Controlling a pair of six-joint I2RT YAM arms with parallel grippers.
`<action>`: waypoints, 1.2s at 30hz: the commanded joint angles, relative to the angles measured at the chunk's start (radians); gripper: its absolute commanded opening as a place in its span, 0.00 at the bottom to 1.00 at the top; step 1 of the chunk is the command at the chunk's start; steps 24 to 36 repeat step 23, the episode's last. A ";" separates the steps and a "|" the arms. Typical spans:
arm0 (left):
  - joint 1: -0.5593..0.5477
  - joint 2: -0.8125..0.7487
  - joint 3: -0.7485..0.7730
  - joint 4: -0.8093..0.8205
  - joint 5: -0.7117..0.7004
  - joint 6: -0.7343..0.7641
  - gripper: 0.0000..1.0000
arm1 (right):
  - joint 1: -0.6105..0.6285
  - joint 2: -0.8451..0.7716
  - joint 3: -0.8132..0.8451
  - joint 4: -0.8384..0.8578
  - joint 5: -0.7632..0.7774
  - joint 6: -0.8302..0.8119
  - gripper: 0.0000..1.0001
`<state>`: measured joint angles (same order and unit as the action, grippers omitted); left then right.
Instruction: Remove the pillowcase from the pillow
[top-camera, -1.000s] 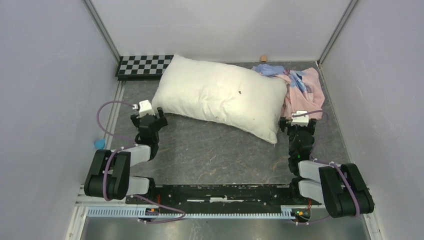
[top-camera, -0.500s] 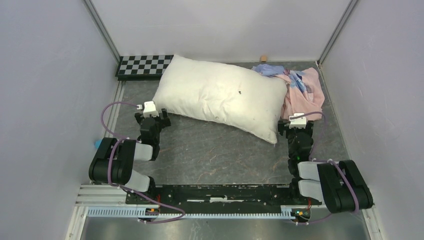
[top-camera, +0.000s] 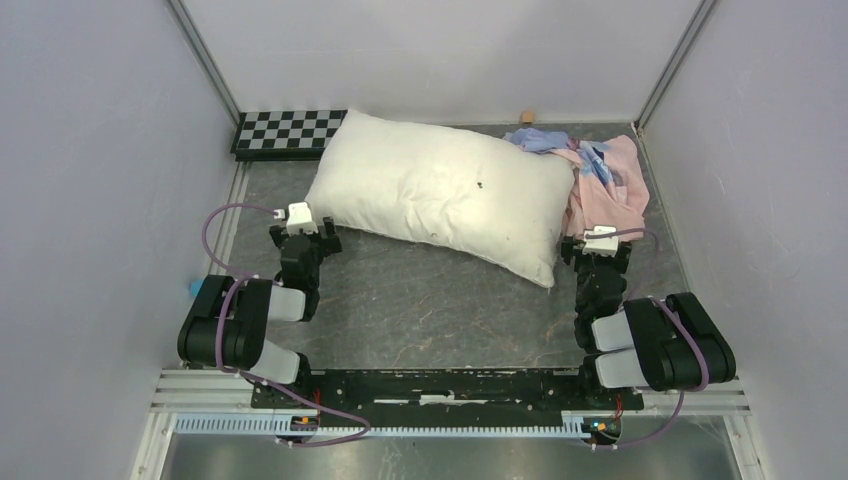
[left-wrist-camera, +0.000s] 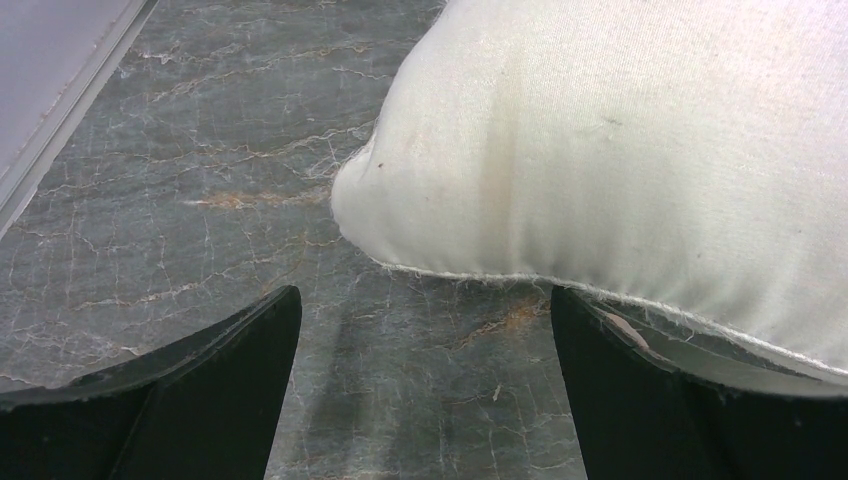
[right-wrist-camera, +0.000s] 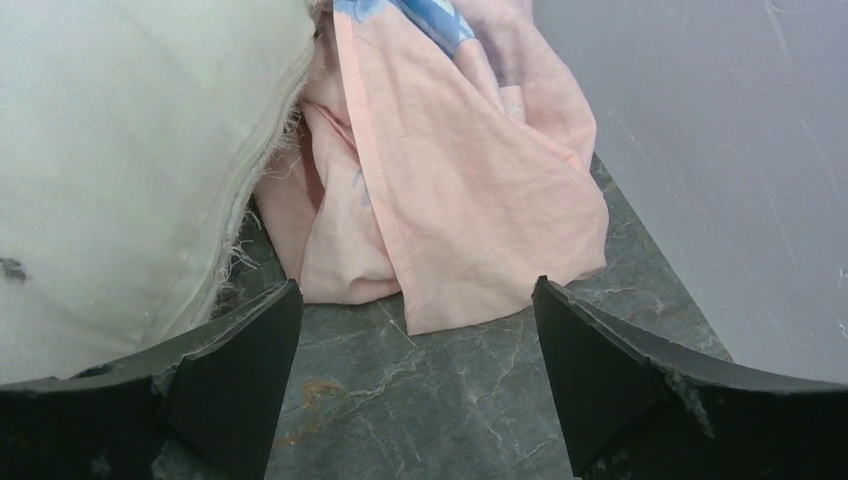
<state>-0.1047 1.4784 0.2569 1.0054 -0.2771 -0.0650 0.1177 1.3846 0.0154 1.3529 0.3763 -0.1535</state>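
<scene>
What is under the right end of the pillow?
The crumpled pillowcase meets the edge of the pillow there, and its pink fabric seems to run slightly beneath. How far it reaches under cannot be seen, because the pillow covers it.

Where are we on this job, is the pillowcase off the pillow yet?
Done: the pillow lies bare on the table, and the pillowcase sits crumpled against its right end, fully off. In hand: nothing; the left gripper and right gripper are open and empty. Left: nothing of the removal that I can see.
</scene>
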 joint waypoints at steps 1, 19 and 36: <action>-0.001 0.001 0.007 0.071 0.004 0.046 1.00 | 0.002 -0.003 -0.135 0.137 -0.007 -0.006 0.93; -0.001 0.001 0.012 0.065 0.003 0.046 1.00 | 0.004 -0.002 -0.103 0.077 -0.056 -0.027 0.98; -0.002 0.000 0.012 0.065 0.002 0.046 1.00 | 0.003 -0.002 -0.103 0.077 -0.056 -0.027 0.98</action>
